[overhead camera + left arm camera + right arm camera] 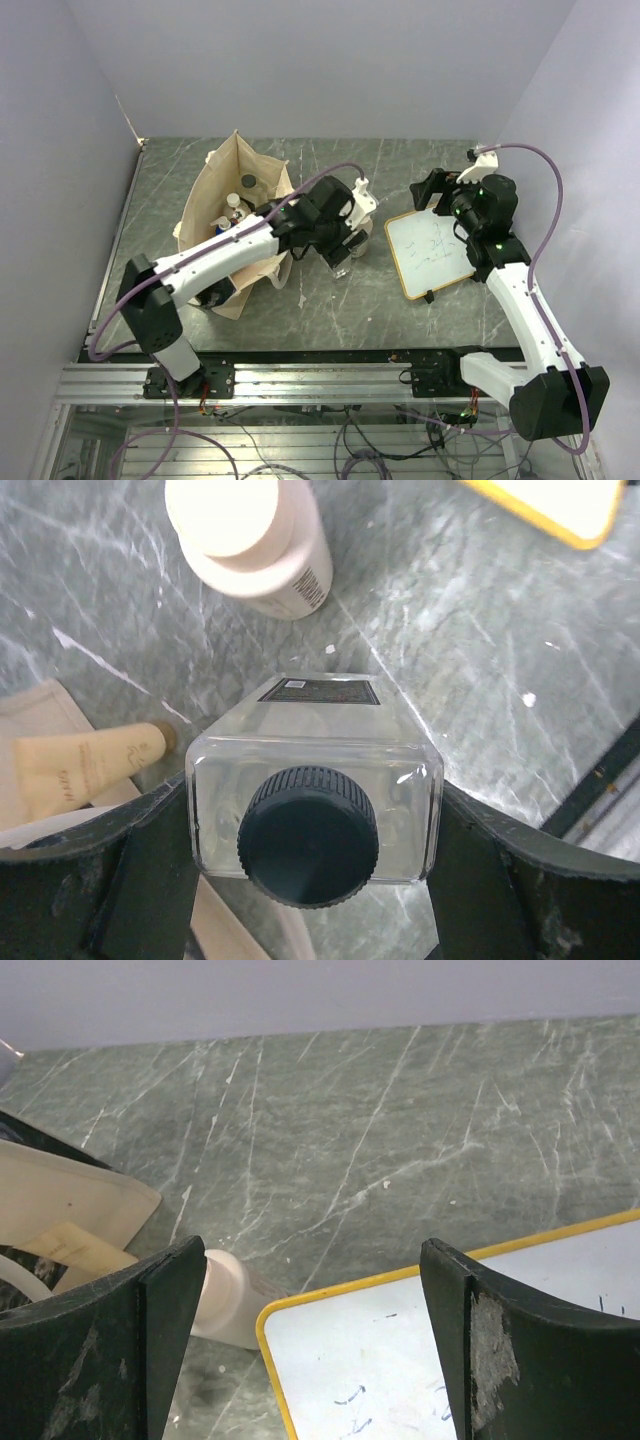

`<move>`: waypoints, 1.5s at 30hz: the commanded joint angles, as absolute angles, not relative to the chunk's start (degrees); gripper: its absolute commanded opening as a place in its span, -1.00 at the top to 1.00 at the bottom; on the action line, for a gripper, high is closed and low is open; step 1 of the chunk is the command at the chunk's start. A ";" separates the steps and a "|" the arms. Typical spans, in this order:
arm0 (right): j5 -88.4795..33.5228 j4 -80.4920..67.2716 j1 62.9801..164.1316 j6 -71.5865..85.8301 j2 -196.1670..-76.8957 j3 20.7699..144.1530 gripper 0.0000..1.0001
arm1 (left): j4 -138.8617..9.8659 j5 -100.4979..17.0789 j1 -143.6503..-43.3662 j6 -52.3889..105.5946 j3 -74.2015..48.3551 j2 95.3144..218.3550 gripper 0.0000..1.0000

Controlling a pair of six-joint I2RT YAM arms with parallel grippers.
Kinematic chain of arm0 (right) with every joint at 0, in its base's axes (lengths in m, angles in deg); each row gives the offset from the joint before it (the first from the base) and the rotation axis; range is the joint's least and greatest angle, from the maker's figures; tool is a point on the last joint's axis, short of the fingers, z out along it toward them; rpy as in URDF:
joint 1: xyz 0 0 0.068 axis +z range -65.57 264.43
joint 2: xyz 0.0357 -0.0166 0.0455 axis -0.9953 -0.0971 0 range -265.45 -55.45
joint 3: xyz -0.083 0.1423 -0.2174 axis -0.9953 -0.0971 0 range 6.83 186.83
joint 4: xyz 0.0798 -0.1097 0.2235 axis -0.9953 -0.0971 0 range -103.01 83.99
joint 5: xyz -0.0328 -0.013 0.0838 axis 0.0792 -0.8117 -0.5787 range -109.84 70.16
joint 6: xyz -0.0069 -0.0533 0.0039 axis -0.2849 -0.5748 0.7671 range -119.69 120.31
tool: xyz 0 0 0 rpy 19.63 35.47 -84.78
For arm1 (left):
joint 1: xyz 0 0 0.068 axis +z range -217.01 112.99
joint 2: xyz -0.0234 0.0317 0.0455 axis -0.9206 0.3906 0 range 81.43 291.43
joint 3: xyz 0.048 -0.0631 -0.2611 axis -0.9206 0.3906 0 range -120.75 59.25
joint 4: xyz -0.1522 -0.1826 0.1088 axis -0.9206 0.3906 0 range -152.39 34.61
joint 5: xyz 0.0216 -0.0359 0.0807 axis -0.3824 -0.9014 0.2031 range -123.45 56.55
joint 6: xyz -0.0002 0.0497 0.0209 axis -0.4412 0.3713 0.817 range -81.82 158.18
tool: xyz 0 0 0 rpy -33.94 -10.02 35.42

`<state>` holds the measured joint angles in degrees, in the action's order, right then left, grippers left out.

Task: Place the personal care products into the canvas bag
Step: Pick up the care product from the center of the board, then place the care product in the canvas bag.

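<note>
My left gripper (312,855) (340,256) is shut on a clear square bottle with a dark cap (310,770), its fingers pressed against both sides. The bottle stands upright on the table just right of the canvas bag (235,215). A cream wide-lidded bottle (255,540) (235,1295) stands just beyond it. Inside the open bag I see a dark-capped bottle (248,183) and a white-capped one (233,200). A beige tube (90,770) lies by the bag's cloth. My right gripper (315,1260) (432,190) hangs open over the far edge of the whiteboard, holding nothing.
The yellow-framed whiteboard (435,250) (420,1360) lies flat right of centre, its corner (560,505) close to the cream bottle. Walls enclose the table at the back and on both sides. The metal rail with the arm bases (320,380) runs along the near edge.
</note>
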<state>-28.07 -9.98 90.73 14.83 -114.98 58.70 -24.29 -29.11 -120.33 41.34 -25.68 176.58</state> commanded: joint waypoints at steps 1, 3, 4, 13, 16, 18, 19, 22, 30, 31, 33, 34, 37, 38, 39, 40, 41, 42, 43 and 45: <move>-30.40 -8.29 90.38 12.53 -116.55 61.41 -0.74 | -26.69 -40.85 -116.95 49.45 -33.37 167.82 0.86; -31.45 -8.09 90.41 11.72 -117.50 62.85 -0.74 | -25.44 -43.75 -114.30 48.79 -35.40 166.00 0.86; -31.78 -8.23 90.41 11.39 -118.08 63.74 -0.74 | -25.07 -46.48 -112.68 48.62 -36.12 165.04 0.86; -36.14 -10.53 92.10 8.65 -123.14 71.16 -0.69 | -24.87 -56.93 -98.31 46.19 -39.77 156.80 0.86; -35.98 -10.07 93.17 8.58 -124.95 72.06 -0.67 | -24.84 -60.08 -94.00 44.89 -40.68 154.13 0.86; -35.87 -10.14 94.65 8.08 -126.53 73.37 -0.67 | -24.18 -61.35 -91.11 44.00 -40.81 152.45 0.86; -35.90 -10.08 95.67 7.61 -127.08 73.94 -0.67 | -23.49 -61.48 -89.64 43.89 -40.59 151.68 0.87; -35.57 -9.29 99.56 5.42 -128.47 75.61 -0.67 | -19.98 -61.43 -85.96 45.30 -39.64 149.22 0.86; -37.26 -7.18 106.60 4.78 -132.53 76.43 -0.68 | -17.65 -66.84 -80.59 47.01 -37.35 142.38 0.86; -37.51 -6.95 107.16 4.74 -133.10 76.71 -0.68 | -16.92 -66.21 -80.29 47.24 -37.42 141.67 0.86; -37.56 -6.29 108.61 4.49 -134.03 77.33 -0.68 | -15.28 -63.99 -79.92 47.84 -37.50 140.69 0.86; -37.73 -6.16 109.19 4.32 -134.53 77.76 -0.68 | -14.16 -62.59 -79.74 48.11 -37.50 140.32 0.86; -38.57 -6.42 111.34 3.20 -135.98 79.33 -0.68 | -9.28 -56.71 -78.96 49.03 -37.27 139.58 0.86; -39.01 -6.54 111.93 2.79 -136.42 79.84 -0.68 | -7.69 -54.90 -78.76 49.53 -37.21 139.53 0.86; -39.42 -6.54 112.32 2.25 -136.74 80.20 -0.68 | -5.89 -53.29 -78.63 49.99 -37.13 139.38 0.86; -39.70 -6.50 113.21 1.78 -137.16 80.67 -0.68 | -4.28 -51.76 -78.49 50.63 -36.96 139.16 0.86; -39.94 -6.21 114.39 1.32 -137.33 80.81 -0.68 | -2.82 -50.65 -78.44 51.19 -36.65 138.91 0.86; -40.21 -5.90 114.97 1.08 -137.48 80.85 -0.68 | -1.36 -49.90 -78.44 51.53 -36.31 138.61 0.86; -40.56 -5.32 115.47 0.82 -137.54 80.76 -0.68 | 0.08 -49.23 -78.43 51.74 -35.79 138.42 0.86; -41.26 -4.25 116.51 0.62 -137.63 80.22 -0.68 | 2.23 -47.23 -78.38 51.42 -34.38 138.16 0.86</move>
